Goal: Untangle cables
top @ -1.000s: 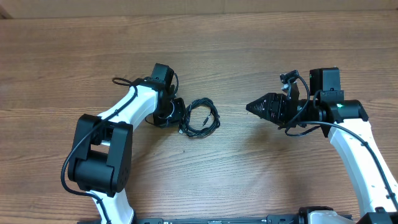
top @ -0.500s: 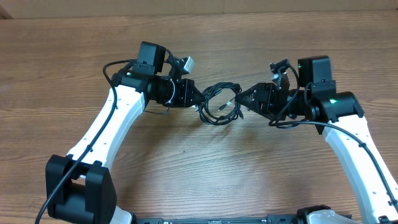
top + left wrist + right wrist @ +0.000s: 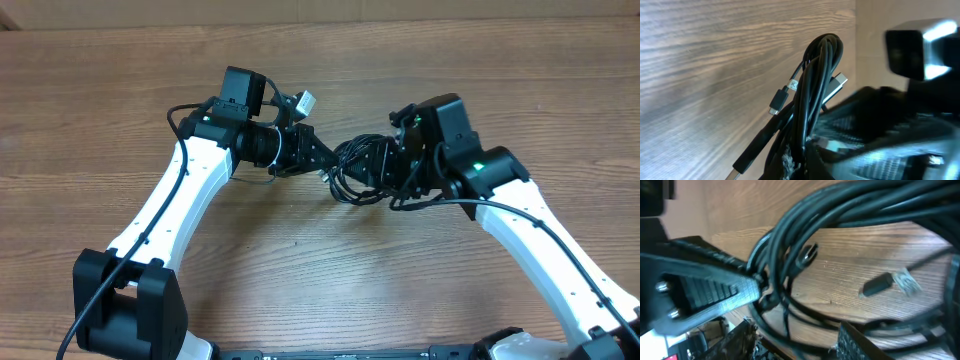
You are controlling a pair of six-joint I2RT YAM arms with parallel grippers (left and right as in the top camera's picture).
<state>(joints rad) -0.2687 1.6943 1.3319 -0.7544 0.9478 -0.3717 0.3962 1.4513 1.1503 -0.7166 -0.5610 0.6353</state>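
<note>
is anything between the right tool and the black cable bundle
Nothing visible does. The right tool is at the coil of thin black cables, strands crossing between its fingers; the left tool grips the coil from the opposite side.

White arms (image 3: pixel 165 200), blk joints (image 3: pixel 130 290)

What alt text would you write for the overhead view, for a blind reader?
A robot's left fingers pinch one edge of a coil of black cables; its right fingers are at the opposite edge, over a wooden table.
</note>
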